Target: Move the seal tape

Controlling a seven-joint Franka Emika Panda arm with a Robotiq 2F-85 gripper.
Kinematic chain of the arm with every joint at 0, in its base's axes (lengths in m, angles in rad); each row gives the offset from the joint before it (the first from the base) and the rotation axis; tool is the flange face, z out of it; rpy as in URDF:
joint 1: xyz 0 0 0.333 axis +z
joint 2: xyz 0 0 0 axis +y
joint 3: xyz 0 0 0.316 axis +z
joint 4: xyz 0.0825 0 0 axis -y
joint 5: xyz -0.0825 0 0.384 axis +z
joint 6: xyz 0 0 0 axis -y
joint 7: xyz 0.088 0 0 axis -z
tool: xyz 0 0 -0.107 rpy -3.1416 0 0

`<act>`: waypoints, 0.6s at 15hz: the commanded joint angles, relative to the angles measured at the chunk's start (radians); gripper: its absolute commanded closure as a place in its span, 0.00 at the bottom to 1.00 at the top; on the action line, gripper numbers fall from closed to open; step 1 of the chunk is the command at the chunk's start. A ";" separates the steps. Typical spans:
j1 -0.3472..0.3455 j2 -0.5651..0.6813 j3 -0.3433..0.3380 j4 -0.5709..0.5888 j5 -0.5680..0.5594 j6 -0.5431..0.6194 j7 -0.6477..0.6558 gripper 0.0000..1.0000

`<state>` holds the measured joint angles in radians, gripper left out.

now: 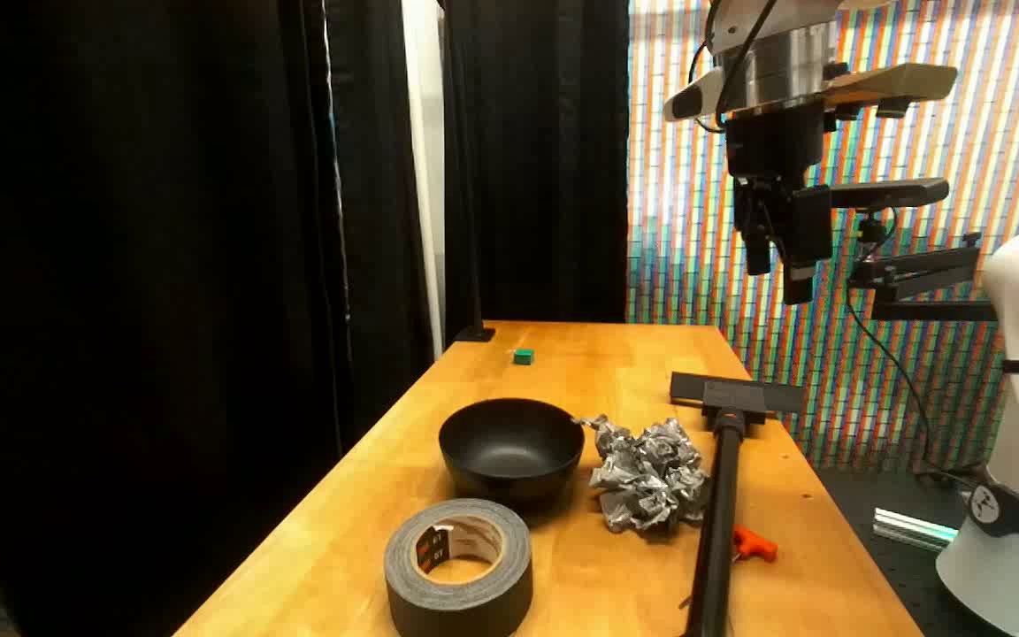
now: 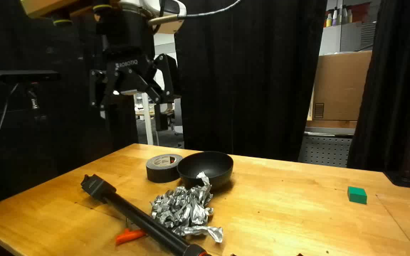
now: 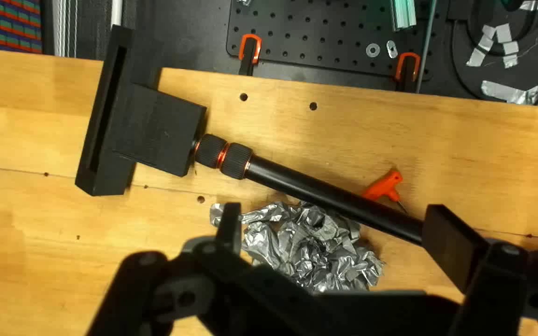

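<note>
Seal tape (image 1: 459, 595) — a wide roll of dull black duct tape — lies flat on the wooden surface (image 1: 324, 566), its pale-lined hollow core facing up. It sits just beside the round black bowl (image 1: 509, 451), which stands upright; whether the two touch I cannot tell. A crumpled silver foil lump (image 1: 651, 478) lies by the bowl, one twisted end close to the rim. Alongside the foil stretches a black tube (image 3: 320, 193) with a slotted crosspiece at its end and orange rings at the knurled collars. By the tube, and partly hidden by it in the wrist view, lies an orange-handled tool (image 3: 383, 186) with a thin metal shank. Well apart from all these, a small green block (image 2: 357, 195) rests near the foot of a black post (image 2: 407, 180). The end effector (image 3: 341, 238) hangs well above the surface in both exterior views, its fingers spread wide apart with nothing held between them; the wrist view shows the foil lump below, mostly between the fingertips. Beyond, black curtains (image 2: 251, 71) hang, a cardboard box (image 2: 340, 87) showing between them.
</note>
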<state>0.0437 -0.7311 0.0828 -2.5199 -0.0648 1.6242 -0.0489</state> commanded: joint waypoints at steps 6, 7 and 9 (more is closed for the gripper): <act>0.013 -0.004 -0.010 0.012 -0.006 -0.002 0.007 0.00; 0.013 -0.004 -0.010 0.012 -0.006 -0.002 0.007 0.00; 0.013 -0.004 -0.010 0.012 -0.006 -0.002 0.007 0.00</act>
<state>0.0437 -0.7363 0.0827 -2.5101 -0.0648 1.6248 -0.0489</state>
